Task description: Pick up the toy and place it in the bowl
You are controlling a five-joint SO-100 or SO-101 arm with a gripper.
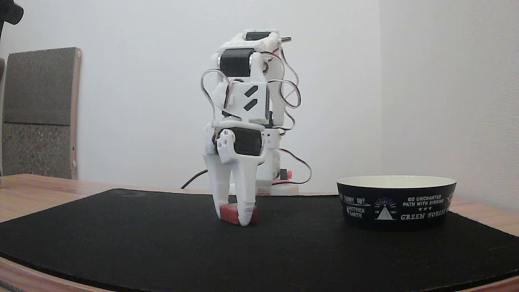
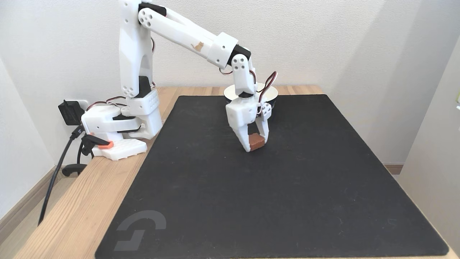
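Your jaws pinch the toy [image 1: 230, 212] [image 2: 256, 141] between them, the gripper [image 1: 237, 217] [image 2: 256, 144] pointing down at the black mat [image 2: 251, 187]. The bowl [image 1: 396, 202] sits well apart on the mat.

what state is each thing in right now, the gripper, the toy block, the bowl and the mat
gripper: pointing down, fingers closed on the block's sides
red toy block: held between the fingers, at mat level
bowl: upright on the mat, apart from the gripper, inside hidden
black mat: flat on the wooden table
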